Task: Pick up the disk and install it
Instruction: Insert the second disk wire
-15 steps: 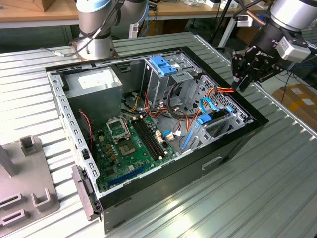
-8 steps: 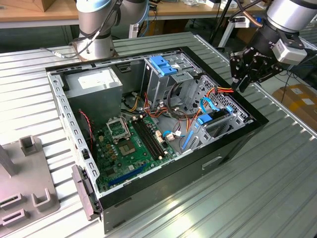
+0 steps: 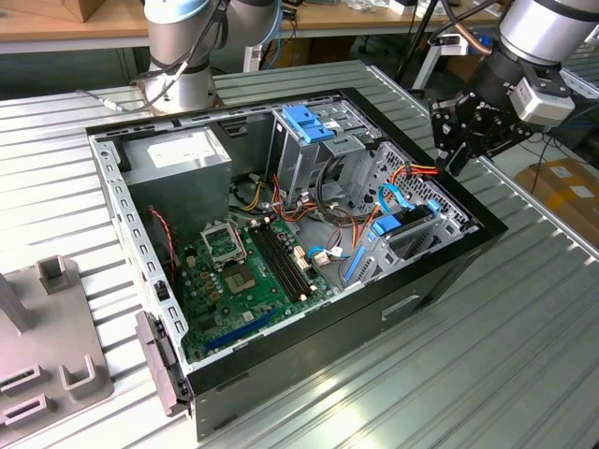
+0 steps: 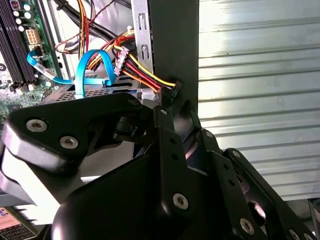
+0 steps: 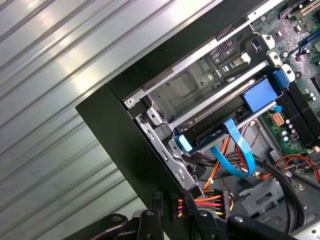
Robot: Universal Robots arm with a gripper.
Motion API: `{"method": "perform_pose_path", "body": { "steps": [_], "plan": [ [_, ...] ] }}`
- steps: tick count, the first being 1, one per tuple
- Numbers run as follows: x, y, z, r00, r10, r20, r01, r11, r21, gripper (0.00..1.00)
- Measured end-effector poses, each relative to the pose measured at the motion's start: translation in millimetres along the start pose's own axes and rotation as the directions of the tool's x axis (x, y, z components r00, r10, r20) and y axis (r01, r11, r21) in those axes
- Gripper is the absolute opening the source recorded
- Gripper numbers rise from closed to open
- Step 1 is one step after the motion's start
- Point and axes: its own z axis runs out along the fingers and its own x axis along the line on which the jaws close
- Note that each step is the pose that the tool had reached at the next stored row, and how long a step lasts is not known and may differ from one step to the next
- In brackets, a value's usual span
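The disk [image 5: 216, 123] is a dark slab with blue side rails, lying flat in the lower bay at the open computer case's [image 3: 440, 271] front corner; in the exterior view the disk [image 3: 410, 238] sits under a metal bracket. My black gripper [image 3: 449, 165] hangs over the case wall at the exterior view's right, just past that bay. In both wrist views the gripper [image 4: 174, 106] [image 5: 172, 202] is part open at a black power connector [image 4: 172, 91] whose red, yellow and black wires run back into the case. A blue data cable [image 5: 240, 155] loops beside the disk.
Inside the case are a grey power supply [image 3: 178, 159], the green motherboard [image 3: 248, 271] and a blue-topped drive cage [image 3: 314, 126]. The arm's base [image 3: 182, 65] stands behind the case. A grey fixture [image 3: 47, 346] sits at the exterior view's left on the ribbed metal table [image 3: 468, 374].
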Motion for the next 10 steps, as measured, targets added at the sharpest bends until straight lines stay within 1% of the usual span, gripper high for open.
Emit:
{"method": "perform_pose_path", "body": {
  "steps": [4, 5, 6, 10],
  "plan": [
    [0.0, 0.0, 0.1, 1.0000, 0.000, -0.0001, 0.000, 1.0000, 0.0002, 0.30],
    [-0.1, 0.1, 0.5, 1.0000, 0.000, -0.0036, 0.000, 1.0000, 0.0029, 0.30],
    [0.0, 0.1, 0.7, 1.0000, 0.000, -0.0054, 0.000, 1.0000, 0.0039, 0.30],
    [-0.6, 0.4, 1.6, 1.0000, 0.000, -0.0067, 0.000, 1.0000, 0.0049, 0.30]
  ]
}}
